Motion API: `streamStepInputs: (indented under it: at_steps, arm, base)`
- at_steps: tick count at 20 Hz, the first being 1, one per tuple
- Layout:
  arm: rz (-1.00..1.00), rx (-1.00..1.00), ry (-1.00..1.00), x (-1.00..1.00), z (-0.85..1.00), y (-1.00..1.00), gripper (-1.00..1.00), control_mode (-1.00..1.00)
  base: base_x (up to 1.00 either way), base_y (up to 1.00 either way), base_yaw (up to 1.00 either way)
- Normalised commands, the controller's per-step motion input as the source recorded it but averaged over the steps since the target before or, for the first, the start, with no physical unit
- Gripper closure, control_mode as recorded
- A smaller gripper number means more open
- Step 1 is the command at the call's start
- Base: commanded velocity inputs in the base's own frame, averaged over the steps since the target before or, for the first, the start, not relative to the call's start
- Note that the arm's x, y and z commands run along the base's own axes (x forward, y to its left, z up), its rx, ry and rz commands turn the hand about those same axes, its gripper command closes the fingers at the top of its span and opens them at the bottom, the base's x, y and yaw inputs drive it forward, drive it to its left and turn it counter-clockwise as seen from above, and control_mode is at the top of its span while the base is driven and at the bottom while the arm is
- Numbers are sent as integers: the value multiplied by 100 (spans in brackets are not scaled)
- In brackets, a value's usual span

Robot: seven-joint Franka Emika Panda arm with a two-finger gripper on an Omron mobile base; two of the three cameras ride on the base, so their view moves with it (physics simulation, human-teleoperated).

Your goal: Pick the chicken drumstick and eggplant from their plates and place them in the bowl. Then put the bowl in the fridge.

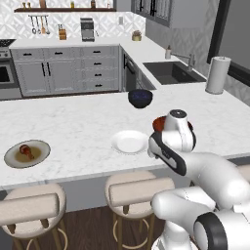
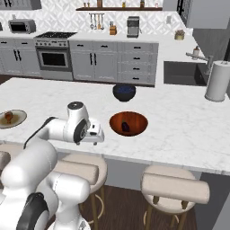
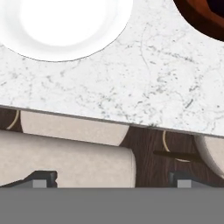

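Pincer (image 3: 112,179) wide open, empty, tips apart over desk edge, above stool seat (image 3: 65,164). Eggplant (image 2: 126,127) inside red-brown bowl (image 2: 128,123) on marble desk (image 2: 179,121). Chicken drumstick (image 1: 26,151) on grey-green plate (image 1: 27,154), far left on desk, well apart from bowl. White plate (image 1: 129,141) bare, between grey-green plate and bowl, just beside arm. Dark blue bowl (image 2: 124,92) behind red-brown bowl. Paper towel roll (image 2: 218,81) near sink (image 1: 173,72).

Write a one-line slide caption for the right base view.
Eggplant already in the red-brown bowl, drumstick waiting on its plate, open gripper beside the bowl.
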Motion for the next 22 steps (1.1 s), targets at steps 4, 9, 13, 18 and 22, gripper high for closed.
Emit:
streamStepInputs:
  at_steps: [4,9,13,18,22]
  arm:
    - [0,0,0,0,0,0,-100,-100]
    - [0,0,0,0,0,0,-100,100]
    - [0,0,0,0,0,0,-100,100]
    - [0,0,0,0,0,0,-100,100]
    - [0,0,0,0,0,0,-100,100]
  base:
    - [0,0,0]
    - [0,0,0]
    - [0,0,0]
    - [0,0,0]
    - [-3,17,0]
